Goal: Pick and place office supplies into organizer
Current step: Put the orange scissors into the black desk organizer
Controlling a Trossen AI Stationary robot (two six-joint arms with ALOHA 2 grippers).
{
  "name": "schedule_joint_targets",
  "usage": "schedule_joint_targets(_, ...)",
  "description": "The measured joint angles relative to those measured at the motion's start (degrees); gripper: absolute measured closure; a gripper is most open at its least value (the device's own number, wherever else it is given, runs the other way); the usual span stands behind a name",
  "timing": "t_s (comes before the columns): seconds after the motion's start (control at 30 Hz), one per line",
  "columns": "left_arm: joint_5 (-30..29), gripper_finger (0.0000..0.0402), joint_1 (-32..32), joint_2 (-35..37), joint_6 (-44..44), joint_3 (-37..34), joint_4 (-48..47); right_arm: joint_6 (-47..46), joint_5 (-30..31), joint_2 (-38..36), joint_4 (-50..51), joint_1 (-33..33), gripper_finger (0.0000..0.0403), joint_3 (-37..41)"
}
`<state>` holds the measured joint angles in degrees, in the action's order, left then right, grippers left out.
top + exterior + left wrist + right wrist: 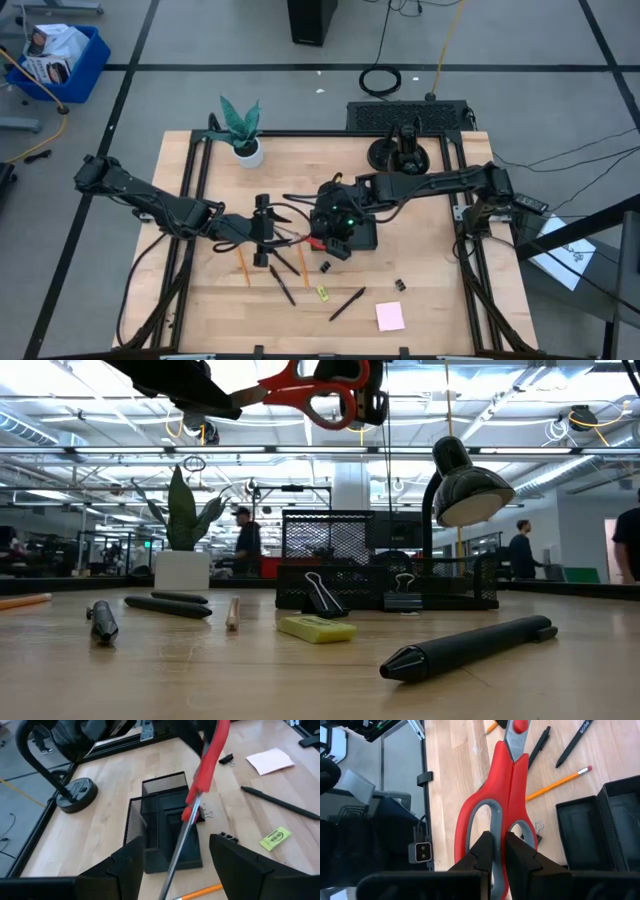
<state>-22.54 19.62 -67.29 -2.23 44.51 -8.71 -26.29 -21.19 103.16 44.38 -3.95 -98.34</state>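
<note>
The red-handled scissors are shut and held in the air between both arms, showing high in the low view. My right gripper is shut on their handle, above the black mesh organizer. My left gripper is open; its fingers stand on either side of the blade without touching it. Pencils, pens, clips, a yellow-green piece and the pink pad lie flat on the table. My right gripper pinches the scissors' handle where the two loops meet, one finger reaching into each loop. The scissors are lifted clear of the table and lie about level. Their blade points away from the gripper toward the left arm.
A potted plant stands near the table's far left. A lamp on a round black base stands at the far edge behind the organizer. Loose supplies are scattered across the near middle of the table. People show in the room beyond.
</note>
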Motion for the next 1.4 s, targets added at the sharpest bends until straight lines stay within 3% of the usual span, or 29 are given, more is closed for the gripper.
schedule_joint_targets(0.13,0.35,0.0213,0.0,0.0,-0.01,0.0,0.0,0.0,-0.11,0.81,0.1,0.0,0.0383,0.0)
schedule_joint_targets(0.4,1.98,0.0324,0.0,0.02,-0.09,0.0,0.0,0.03,-0.24,0.87,-0.48,0.09,0.0383,0.04)
schedule_joint_targets(0.57,3.14,0.0361,0.07,0.02,-0.72,0.0,-0.09,0.18,-1.61,0.87,-0.67,0.13,0.0383,0.04)
schedule_joint_targets(0.67,5.09,0.0361,0.0,0.02,-1.75,0.0,-0.2,0.16,-1.55,0.87,-0.78,0.09,0.0383,0.04)
schedule_joint_targets(1.0,4.69,0.031,-0.63,0.02,-1.43,0.0,-0.7,0.15,-1.51,0.87,-1.45,0.11,0.0383,0.04)
schedule_joint_targets(1.4,4.63,0.0309,-0.93,0.02,-0.09,0.0,-0.44,0.13,-1.51,0.87,-1.36,0.11,0.0383,0.04)
